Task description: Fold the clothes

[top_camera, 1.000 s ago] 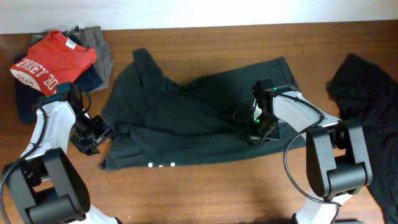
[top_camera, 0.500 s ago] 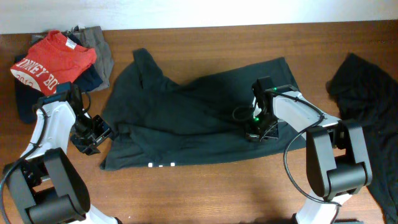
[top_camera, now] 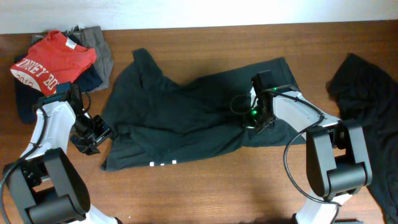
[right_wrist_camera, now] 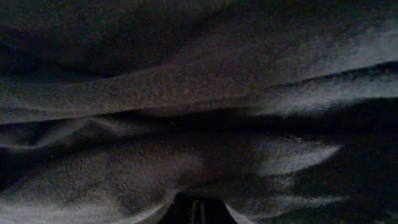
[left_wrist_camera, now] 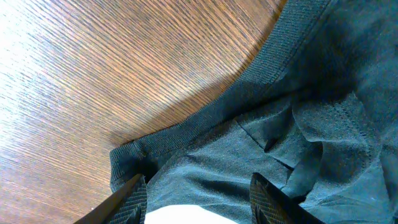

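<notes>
Mid tabletop (top_camera: 217, 193): black tee (top_camera: 186, 118), long axis left–right, right end angled twd far edge; soft matte knit, creased, ribbed hem. Left tool (top_camera: 93, 135) open at tee's near-left corner; right tool (top_camera: 252, 121) clamped shut on right-side fabric.

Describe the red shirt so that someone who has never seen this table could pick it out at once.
On the wooden table, look to the far left corner, where a small heap of clothes lies. The red shirt sits on top of that heap. It alone is bright red with white lettering; the grey garment and the navy garment beside it show no lettering.
</notes>
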You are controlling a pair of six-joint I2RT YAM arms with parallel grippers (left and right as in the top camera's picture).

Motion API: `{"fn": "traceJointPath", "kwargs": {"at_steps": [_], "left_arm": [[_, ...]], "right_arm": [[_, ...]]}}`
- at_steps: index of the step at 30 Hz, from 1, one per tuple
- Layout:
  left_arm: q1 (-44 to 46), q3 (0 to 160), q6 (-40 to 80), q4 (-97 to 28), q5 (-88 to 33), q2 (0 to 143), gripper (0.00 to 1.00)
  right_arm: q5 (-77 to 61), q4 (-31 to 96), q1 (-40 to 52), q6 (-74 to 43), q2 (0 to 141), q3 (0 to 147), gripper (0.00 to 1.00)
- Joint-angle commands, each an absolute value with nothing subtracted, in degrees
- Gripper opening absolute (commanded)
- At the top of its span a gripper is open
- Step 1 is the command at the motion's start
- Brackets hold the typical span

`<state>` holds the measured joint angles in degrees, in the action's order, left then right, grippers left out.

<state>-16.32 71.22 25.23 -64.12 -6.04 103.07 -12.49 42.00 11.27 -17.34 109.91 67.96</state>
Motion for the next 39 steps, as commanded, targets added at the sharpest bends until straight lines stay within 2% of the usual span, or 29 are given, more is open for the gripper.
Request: {"fn": "traceJointPath", "kwargs": {"at_steps": [1, 11, 18, 22, 25, 28, 30, 39], "left_arm": [[-16.5, 72.2, 24.1, -64.3, -6.6, 101.9, 0.53], [-17.3, 72.2, 23.3, -62.8, -0.6, 101.9, 0.53], [-18.0, 74.7, 20.4, -66.7, -6.0, 101.2, 0.51], [-13.7, 76.3, 19.5, -71.2, -7.9, 99.0, 0.44], [-10.0, 75.7, 17.9, -72.5, -9.4, 99.1, 0.32], [-4.8, 74.3, 17.9, -72.1, -11.9, 99.5, 0.09], [-2.6, 73.5, 17.9, -71.4, -14.2, 99.5, 0.01], [1.0, 65.7, 19.7, -66.5, -14.6, 99.6, 0.01]], "right_arm": [[-6.5, 44.7, 11.5, -17.0, 110.0, 68.5, 0.04], [-0.4, 56.9, 7.7, -17.0, 108.5, 74.7, 0.04], [3.3, 59.9, 3.7, -16.9, 107.2, 76.7, 0.03], [0.2, 60.3, -0.6, -15.0, 107.2, 76.6, 0.04], [-0.5, 60.2, -2.1, -15.0, 107.2, 76.1, 0.04], [-0.4, 59.6, -2.7, -15.0, 107.4, 75.8, 0.04], [-0.4, 59.6, -2.7, -15.0, 107.5, 75.8, 0.04], [0.7, 58.9, -3.9, -15.4, 109.4, 75.8, 0.04]]}}
